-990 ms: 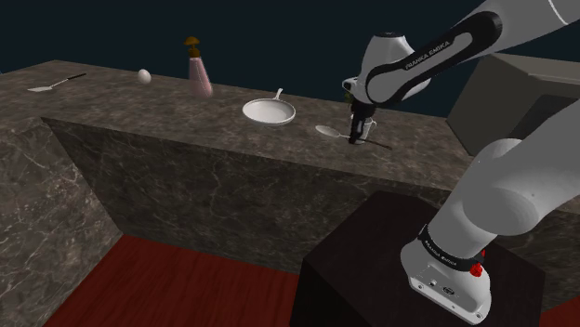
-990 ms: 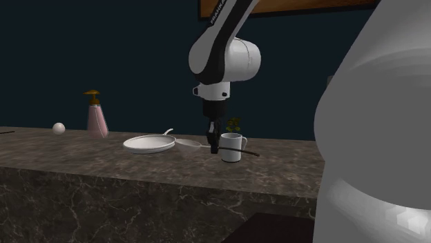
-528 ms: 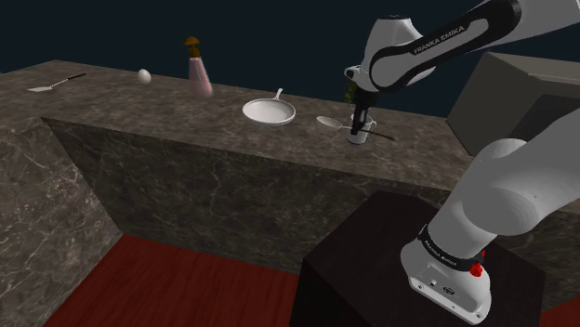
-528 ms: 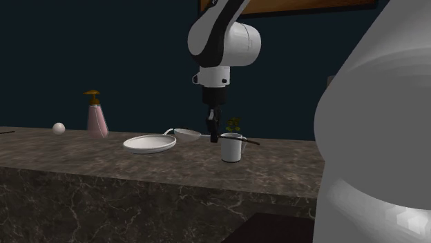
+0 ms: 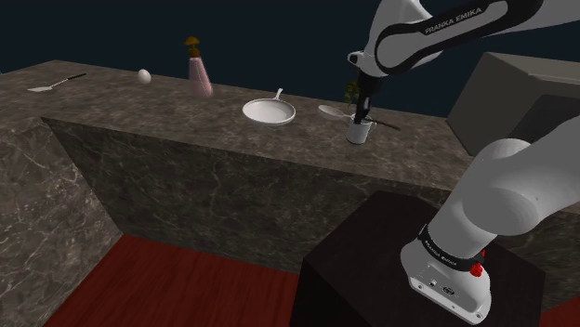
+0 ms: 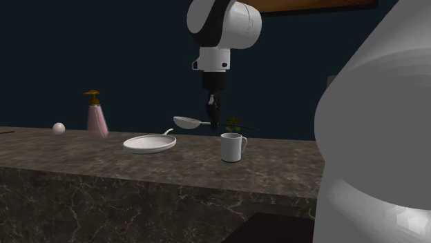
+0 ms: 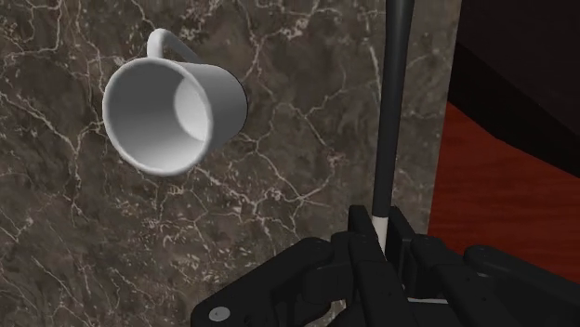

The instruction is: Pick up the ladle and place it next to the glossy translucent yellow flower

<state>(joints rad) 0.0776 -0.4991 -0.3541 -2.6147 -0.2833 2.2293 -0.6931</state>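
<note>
Dark stone desk (image 5: 139, 98) runs along under the big white arm (image 5: 437, 32). Its black claw (image 6: 213, 121) is pinched tight on the thin handle of the ladle (image 6: 185, 122). The ladle hangs flat in the air, off the desk and higher than the white mug (image 6: 232, 148). Picking up looks done, and carrying is the step now. Next, I think the claw must go over to the little flower (image 6: 235, 125) just behind the mug. Then it must lower the ladle beside it without bumping the mug.
</note>
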